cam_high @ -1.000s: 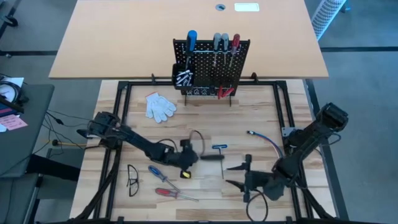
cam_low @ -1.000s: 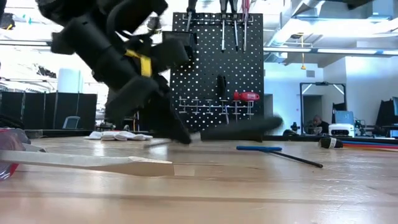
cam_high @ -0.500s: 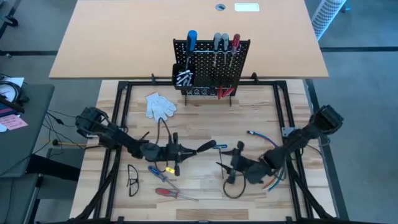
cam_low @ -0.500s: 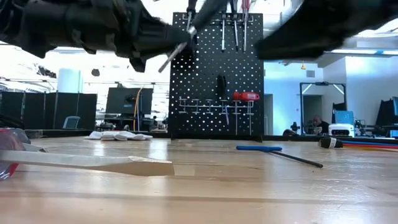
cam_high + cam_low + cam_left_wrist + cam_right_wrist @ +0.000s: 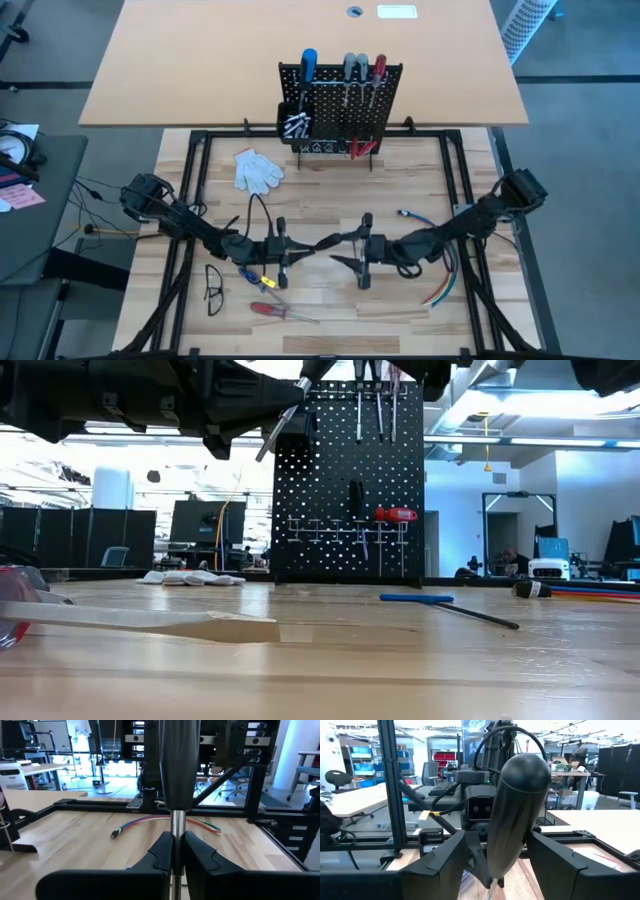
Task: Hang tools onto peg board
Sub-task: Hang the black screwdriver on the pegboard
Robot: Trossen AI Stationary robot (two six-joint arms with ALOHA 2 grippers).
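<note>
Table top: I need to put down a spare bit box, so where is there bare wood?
Free: the stretch between the white glove and the left arm, and right of the peg board above the coloured cables. Crowded: mid-table, where both grippers meet at the black screwdriver, and the front left by the glasses.

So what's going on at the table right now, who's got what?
The left gripper is shut on the metal shaft of a black-handled screwdriver, holding it above mid-table. The right gripper faces it, fingers open on either side of the handle, not clamped. It looks like a handover. The peg board already carries several tools.
</note>
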